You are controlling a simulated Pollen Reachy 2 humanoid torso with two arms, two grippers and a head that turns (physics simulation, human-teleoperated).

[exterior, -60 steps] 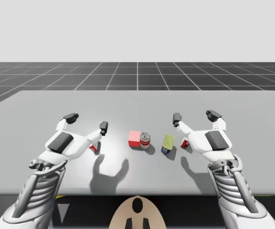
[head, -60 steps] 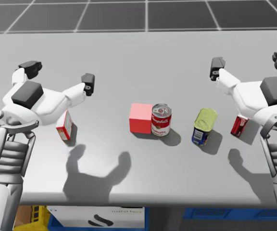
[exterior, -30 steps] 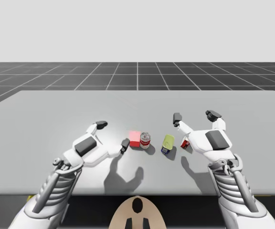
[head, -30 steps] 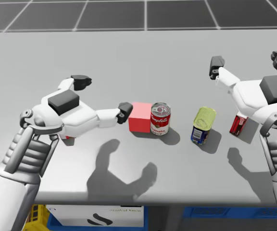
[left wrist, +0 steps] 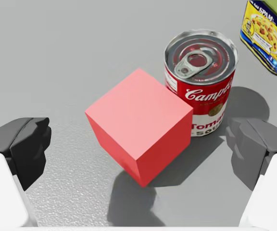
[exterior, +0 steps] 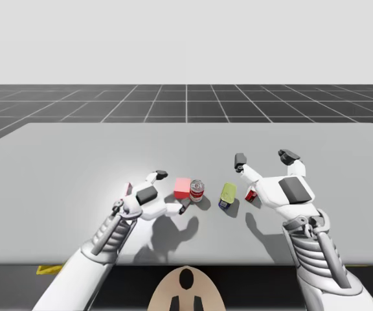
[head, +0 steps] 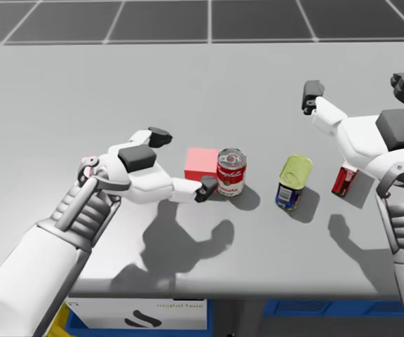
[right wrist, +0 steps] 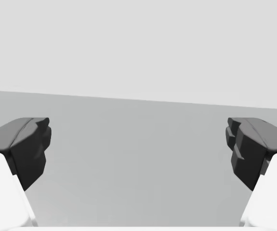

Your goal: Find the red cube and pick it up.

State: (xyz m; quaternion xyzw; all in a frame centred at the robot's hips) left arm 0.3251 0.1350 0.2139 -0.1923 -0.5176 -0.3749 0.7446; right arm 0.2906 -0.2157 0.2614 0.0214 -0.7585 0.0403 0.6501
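Grey table [head: 209, 84]. Red-and-white round can [head: 231, 172] stands upright, pull-tab lid on top. Right of the can, near but apart: blue tin with yellow-green lid [head: 292, 182], tilted. Further right of the can: small red can [head: 344, 180], partly hidden. Under the table's front edge, nearer than the can: white box [head: 146, 312], blue bin [head: 321, 309]. Dark gridded floor [exterior: 186, 97] beyond the can.

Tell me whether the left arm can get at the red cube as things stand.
Probably yes: the open left end effector is aimed at the red cube but still short of it, neither finger touching it. The red-and-white metal can against the cube may crowd one finger.
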